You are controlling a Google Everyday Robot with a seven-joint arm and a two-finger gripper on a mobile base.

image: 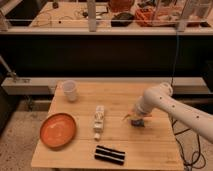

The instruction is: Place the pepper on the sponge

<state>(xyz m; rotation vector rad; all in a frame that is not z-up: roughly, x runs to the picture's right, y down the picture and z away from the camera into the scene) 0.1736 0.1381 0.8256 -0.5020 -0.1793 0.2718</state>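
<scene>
The wooden bench (150,150) is the biggest thing here. Its top is pale, smooth wood. The widest open space is in the middle back and the front right corner. A speckled floor (15,147) shows past the left edge. A dark wall (100,55) stands behind the back edge. Higher up is a cluttered table.

The white robot arm (175,107) comes in over the right edge and bends down toward the right half of the bench.

The round orange plate (57,131) lies near the left edge, toward the front. It has nothing on it. Open wood lies between it and the bottle.

The black-and-white striped block (110,154) lies just beside the front edge, in the middle.

A white bottle (99,120) lies on its side in the middle of the bench. It is well apart from the plate and near the block.

A white cup (70,90) stands upright near the back left corner.

The gripper (136,116) hangs low over the right half of the bench, right of the bottle and well in from the right edge. How far open it is cannot be told.

The blue-grey sponge (141,123) lies flat on the bench just under the gripper, partly hidden by it.

The pepper (129,117) is the smallest thing. Its orange body pokes out to the left of the gripper, just over the left end of the sponge. Whether it touches the sponge cannot be told.
</scene>
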